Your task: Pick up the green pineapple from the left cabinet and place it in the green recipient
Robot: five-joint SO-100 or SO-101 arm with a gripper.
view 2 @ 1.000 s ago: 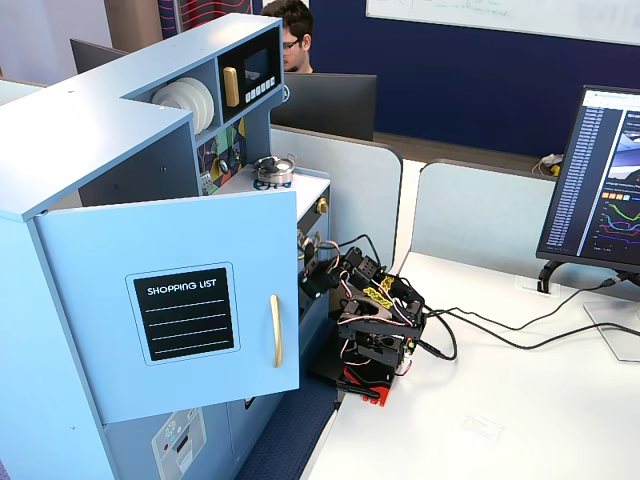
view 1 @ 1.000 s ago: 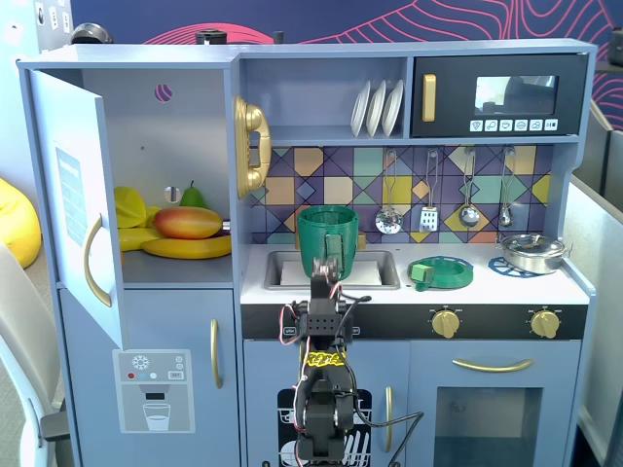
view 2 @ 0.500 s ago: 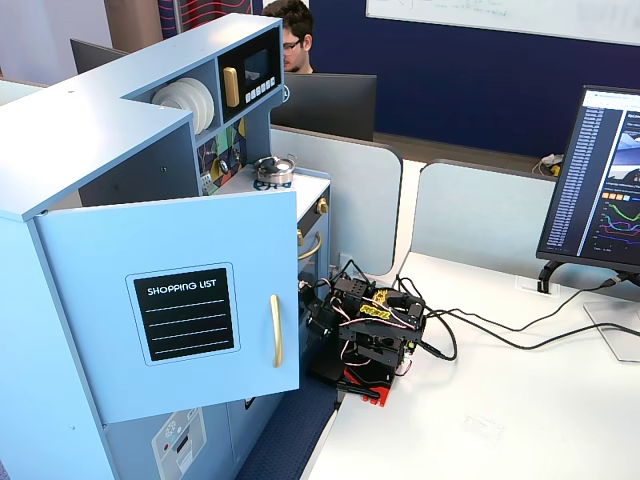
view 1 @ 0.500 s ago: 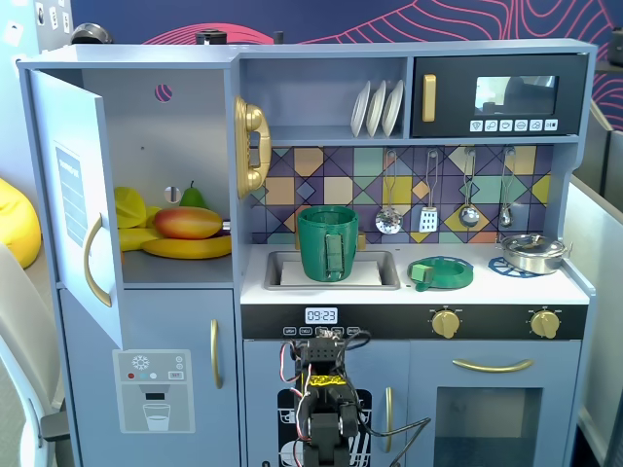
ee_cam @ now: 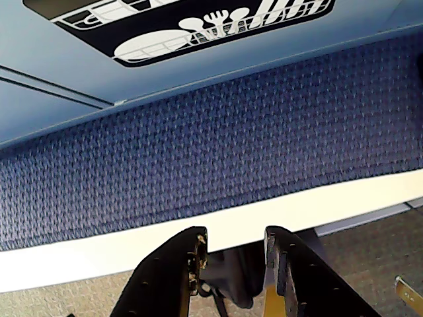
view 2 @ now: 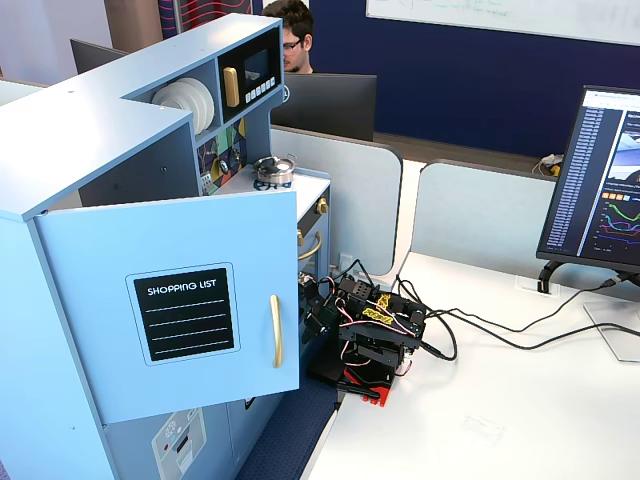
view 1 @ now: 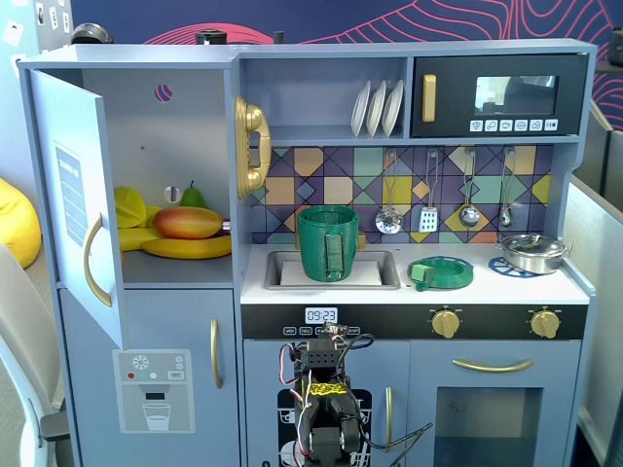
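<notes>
black arm (view 2: 370,330) with yellow patterned tape, thin red and white wires, black gripper (ee_cam: 231,254).

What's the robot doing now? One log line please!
arm: folded low | gripper: slightly open, empty | left cabinet: door open | green pineapple: not visible | green recipient: in sink

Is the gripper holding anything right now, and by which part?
Nothing is held. In the wrist view the gripper shows a bare gap between its fingers, with the white table edge and a black object beyond.
</notes>
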